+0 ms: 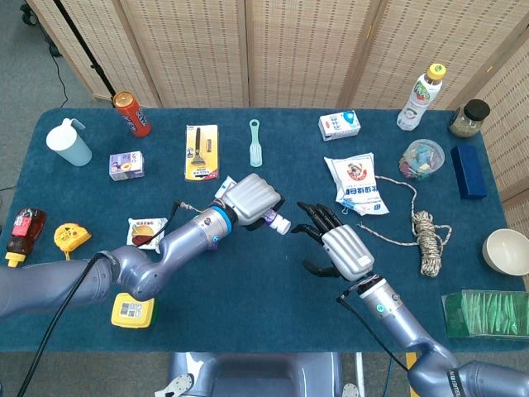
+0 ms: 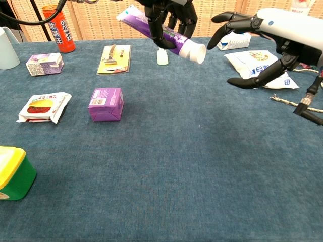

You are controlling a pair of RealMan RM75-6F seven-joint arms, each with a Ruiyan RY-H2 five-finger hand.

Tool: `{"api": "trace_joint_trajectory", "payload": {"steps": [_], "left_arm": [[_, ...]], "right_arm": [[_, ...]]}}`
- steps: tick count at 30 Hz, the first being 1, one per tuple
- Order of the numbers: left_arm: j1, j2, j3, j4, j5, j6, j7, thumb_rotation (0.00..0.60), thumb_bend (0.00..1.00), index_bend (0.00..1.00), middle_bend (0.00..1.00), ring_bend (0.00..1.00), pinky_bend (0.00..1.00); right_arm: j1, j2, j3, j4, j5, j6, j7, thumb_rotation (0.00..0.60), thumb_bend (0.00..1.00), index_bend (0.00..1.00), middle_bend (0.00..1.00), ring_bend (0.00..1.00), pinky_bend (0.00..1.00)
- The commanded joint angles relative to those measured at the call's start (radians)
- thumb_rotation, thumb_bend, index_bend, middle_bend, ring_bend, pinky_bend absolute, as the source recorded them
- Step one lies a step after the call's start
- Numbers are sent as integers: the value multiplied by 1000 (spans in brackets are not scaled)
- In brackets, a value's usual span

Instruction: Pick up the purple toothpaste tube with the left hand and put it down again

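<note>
My left hand grips the purple toothpaste tube and holds it above the table, white cap pointing right and slightly down. In the head view only the tube's cap end and its flat tail show past the hand. My right hand hovers to the right of the tube with its fingers spread and nothing in them, clear of the cap.
On the blue table lie a purple box, a snack packet, a razor pack, a green comb, a white bag, a rope coil and a yellow-lidded tub.
</note>
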Motion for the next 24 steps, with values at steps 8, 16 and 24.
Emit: {"api": "trace_joint_trajectory", "payload": {"steps": [8,16,24], "left_arm": [[46,10,-8,-7,29,33,-23,600,507,504,457,421,481],[98,19,-20,-28,69,81,-43,600,505,504,457,420,481],[150,29,-44,-50,76,115,-78,600,503,504,457,420,481]], "right_arm": [[-13,41,9,-4,12,15,2,600,327,238,0,0,0],[-33,59,18,-2,30,40,8,600,327,136,0,0,0],[-57,66,29,-6,59,64,52,600,327,12,0,0,0]]}}
